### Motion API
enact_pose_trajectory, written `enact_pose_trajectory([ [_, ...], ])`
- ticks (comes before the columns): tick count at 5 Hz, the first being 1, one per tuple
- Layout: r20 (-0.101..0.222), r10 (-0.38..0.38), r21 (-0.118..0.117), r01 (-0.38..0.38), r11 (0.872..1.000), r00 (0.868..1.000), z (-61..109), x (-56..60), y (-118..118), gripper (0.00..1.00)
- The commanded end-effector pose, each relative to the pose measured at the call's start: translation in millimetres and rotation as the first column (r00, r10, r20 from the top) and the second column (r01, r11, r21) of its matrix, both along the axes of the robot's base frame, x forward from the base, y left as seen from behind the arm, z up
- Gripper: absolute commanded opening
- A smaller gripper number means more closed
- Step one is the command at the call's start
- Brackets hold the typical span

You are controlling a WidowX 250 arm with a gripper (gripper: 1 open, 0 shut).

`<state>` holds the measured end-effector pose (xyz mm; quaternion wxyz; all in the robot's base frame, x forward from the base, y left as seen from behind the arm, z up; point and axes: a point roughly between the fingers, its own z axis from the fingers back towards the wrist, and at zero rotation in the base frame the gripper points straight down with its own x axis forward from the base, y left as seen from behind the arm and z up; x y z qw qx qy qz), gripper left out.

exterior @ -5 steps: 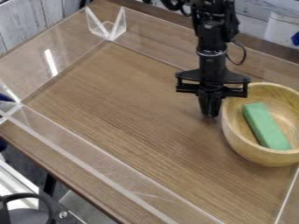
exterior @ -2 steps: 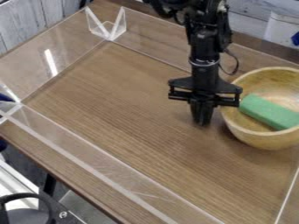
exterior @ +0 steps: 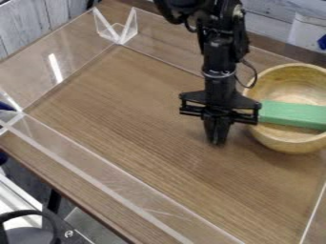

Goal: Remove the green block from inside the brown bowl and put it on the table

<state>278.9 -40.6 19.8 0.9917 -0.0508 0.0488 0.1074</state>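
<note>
The brown bowl (exterior: 299, 84) stands at the right of the table (exterior: 121, 124) and is upright, its opening facing up. The green block (exterior: 292, 114) lies inside the bowl, and its left end reaches toward the gripper. My gripper (exterior: 216, 136) points straight down just left of the bowl, with its fingers shut and their tips close to the tabletop. Whether the fingers touch the rim or the block I cannot tell. The arm hides the bowl's left edge.
Low clear acrylic walls (exterior: 51, 69) border the table. A clear bracket (exterior: 117, 29) stands at the far corner. A wide stretch of bare wood lies to the left of the gripper and toward the camera. The table's right edge is close behind the bowl.
The gripper has come toward the camera and slightly left, still shut. The bowl has turned and shifted away to the right. The block is still inside the bowl and has turned with it.
</note>
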Motion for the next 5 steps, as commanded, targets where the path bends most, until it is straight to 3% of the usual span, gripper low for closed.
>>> enact_pose_trajectory([
  [1, 0.006, -0.036, 0.001, 0.036, 0.999, 0.999, 5.3, -7.4, -6.9, 0.0],
  [3, 0.01, 0.022, 0.028, -0.023, 0.999, 1.0, 4.8, -6.6, -12.1, 0.0],
  [5, -0.04, -0.008, 0.061, 0.01, 0.998, 0.999, 4.0, -14.1, -14.0, 0.0],
])
